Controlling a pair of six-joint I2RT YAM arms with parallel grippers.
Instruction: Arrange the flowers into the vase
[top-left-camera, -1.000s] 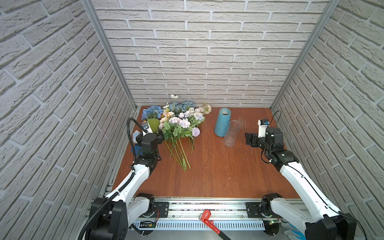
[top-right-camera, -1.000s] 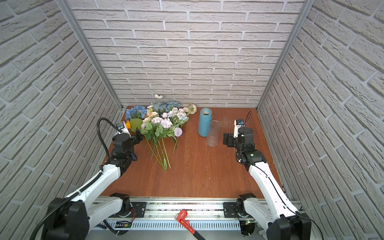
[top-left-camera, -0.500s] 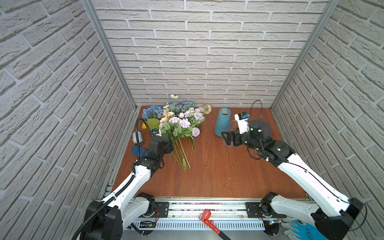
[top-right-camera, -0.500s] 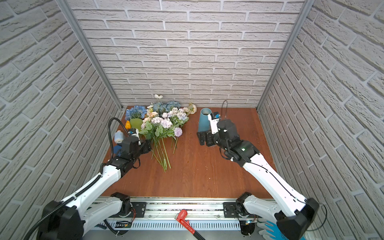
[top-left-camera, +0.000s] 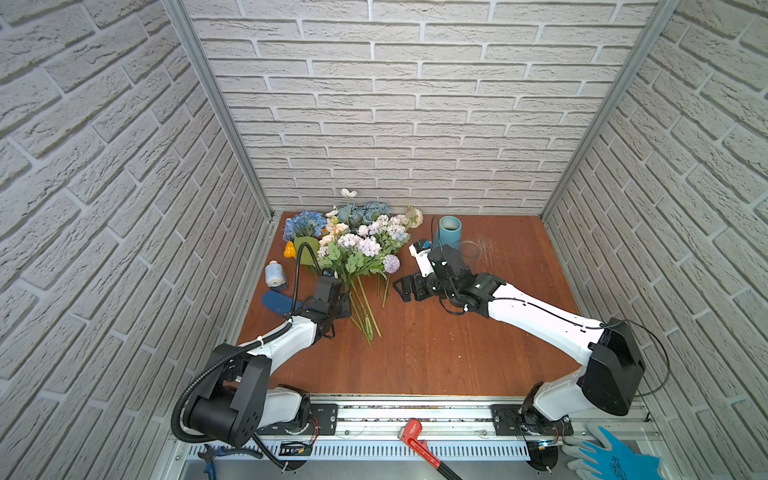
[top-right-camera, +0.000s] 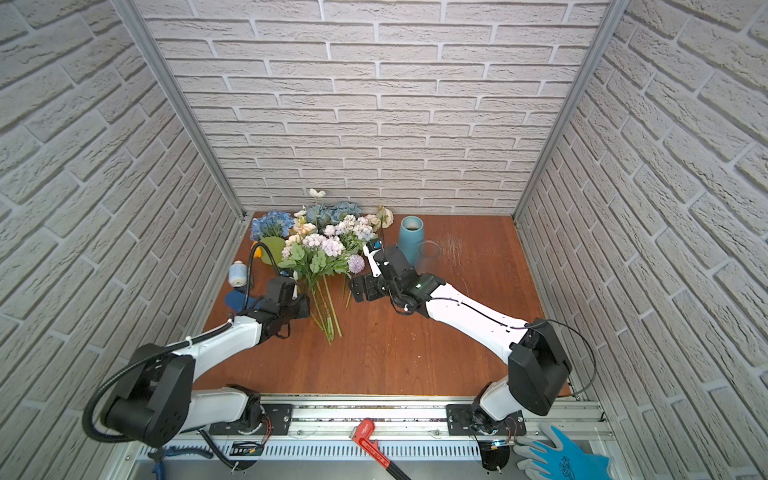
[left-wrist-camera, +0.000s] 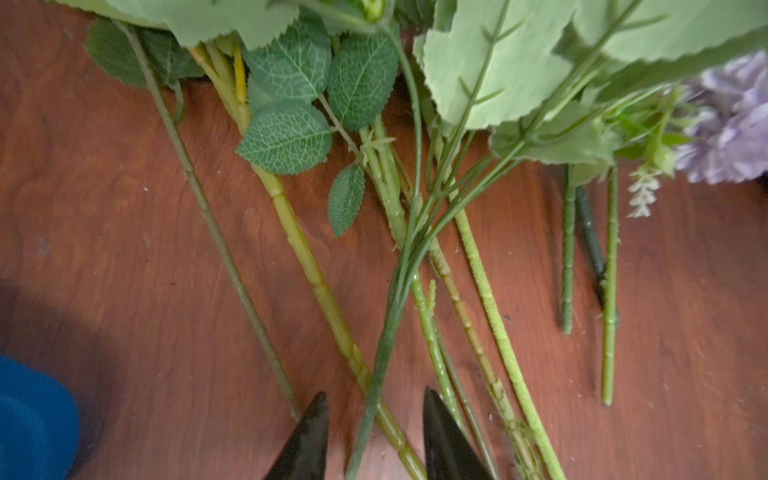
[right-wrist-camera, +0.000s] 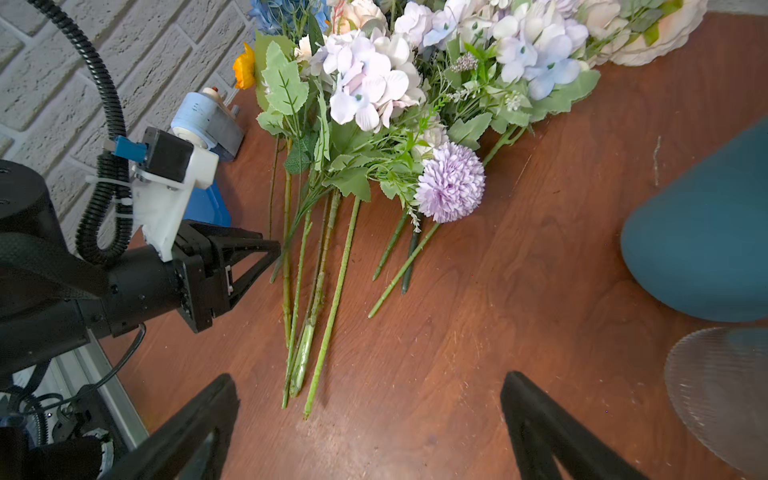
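Right pincer (right-wrist-camera: 370, 380) has been swung to the flowers (top-left-camera: 357, 249), wide, empty; left pincer (left-wrist-camera: 374, 403) half-closed astride stems (left-wrist-camera: 390, 316); vase (top-left-camera: 450, 232) left unfilled.

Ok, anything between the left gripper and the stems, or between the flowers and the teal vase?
Nothing blocks the left gripper; two stems pass between its jaws. The right gripper, open, hangs between the flowers and the teal vase, so that path looks blocked.
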